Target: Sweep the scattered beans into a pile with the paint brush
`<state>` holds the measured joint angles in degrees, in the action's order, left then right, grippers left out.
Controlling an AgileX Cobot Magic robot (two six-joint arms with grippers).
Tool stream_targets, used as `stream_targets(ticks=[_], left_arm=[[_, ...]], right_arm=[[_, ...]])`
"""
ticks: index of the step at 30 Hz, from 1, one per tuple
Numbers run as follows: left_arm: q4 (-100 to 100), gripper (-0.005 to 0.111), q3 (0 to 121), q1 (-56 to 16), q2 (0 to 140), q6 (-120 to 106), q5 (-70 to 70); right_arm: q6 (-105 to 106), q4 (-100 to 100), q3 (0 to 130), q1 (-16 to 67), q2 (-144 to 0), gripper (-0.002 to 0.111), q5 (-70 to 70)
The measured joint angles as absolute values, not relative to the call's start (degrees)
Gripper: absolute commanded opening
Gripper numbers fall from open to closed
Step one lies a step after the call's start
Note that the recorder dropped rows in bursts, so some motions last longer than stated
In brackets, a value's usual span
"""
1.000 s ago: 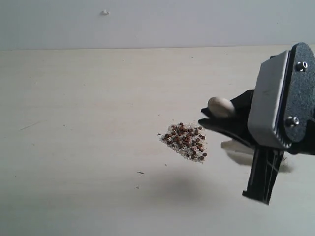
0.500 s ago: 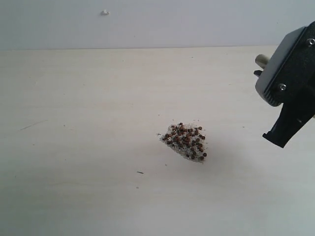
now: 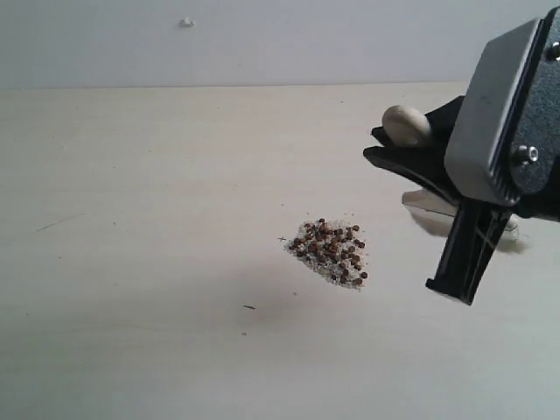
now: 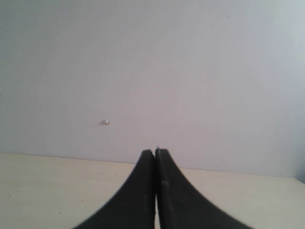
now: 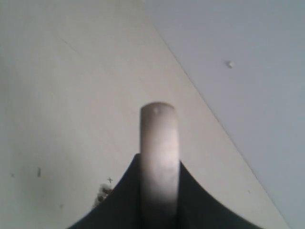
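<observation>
The beans (image 3: pixel 328 252) lie gathered in 1 small pile (image 3: pixel 332 258) near the middle of the pale table (image 3: pixel 131 219). They are dark reddish-brown grains on whitish crumbs, with a few stray specks just beside them. To the right of the pile in the exterior view, and apart from it, is the paint brush (image 3: pixel 401 124). Its rounded cream handle end pokes out past the tips of the right gripper (image 3: pixel 378 144). That gripper's 2 black fingers are closed narrowly on the handle, 1 on each side. The brush head is partly hidden behind the gripper. The left gripper (image 4: pixel 156 152) has its 2 fingers pressed together with nothing between them and faces the grey wall (image 4: pixel 152 71).
</observation>
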<state>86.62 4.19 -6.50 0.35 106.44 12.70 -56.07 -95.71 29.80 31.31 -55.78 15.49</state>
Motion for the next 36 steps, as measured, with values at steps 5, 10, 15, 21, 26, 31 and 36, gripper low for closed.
stream_targets(ticks=[5,10,15,21,26,31,36], left_arm=[[86.62,0.000,4.19,-6.50,0.35,106.44,12.70],[86.62,0.000,4.19,-6.50,0.35,106.44,12.70],[86.62,0.000,4.19,-6.50,0.35,106.44,12.70],[86.62,0.000,4.19,-6.50,0.35,106.44,12.70],[86.62,0.000,4.19,-6.50,0.35,106.44,12.70],[86.62,0.000,4.19,-6.50,0.35,106.44,12.70],[86.62,0.000,4.19,-6.50,0.35,106.44,12.70]], right_arm=[[-41.37,-78.82,29.80,31.31,-55.78,0.000,31.23],[-41.90,-74.19,29.37,31.31,-55.78,0.000,39.66],[-45.93,-73.37,28.62,31.31,-55.78,0.000,41.33],[-49.09,-76.54,26.27,31.31,-55.78,0.000,43.53],[-43.58,-77.05,22.80,31.31,-56.16,0.000,44.54],[-37.78,-77.19,20.57,31.31,-56.54,0.000,46.04],[-33.42,-76.72,19.03,31.31,-56.74,0.000,45.65]])
